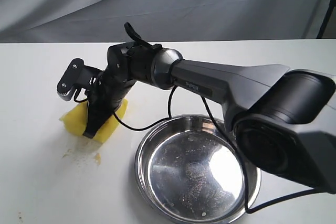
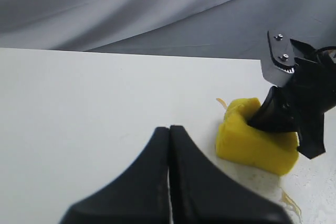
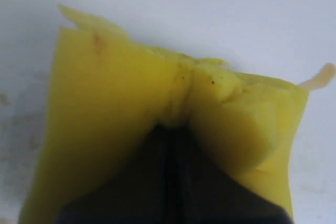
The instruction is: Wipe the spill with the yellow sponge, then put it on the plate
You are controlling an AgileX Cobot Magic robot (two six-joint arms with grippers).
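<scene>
right gripper (image 1: 95, 128) pinching sponge (image 1: 72, 118) on table (image 1: 37, 182) (pressed into foam) | left gripper (image 2: 169, 130) clenched, empty | plate (image 1: 173, 182) near sponge, not touching

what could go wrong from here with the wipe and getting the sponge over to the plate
1. The right gripper pinches only a fold in the middle of the sponge, so the foam may slip out on the lift.
2. Traces of the spill lie on the table beside the sponge; lifting now would likely leave them.
3. The cable sags close to the plate rim and might snag or nudge it.
</scene>
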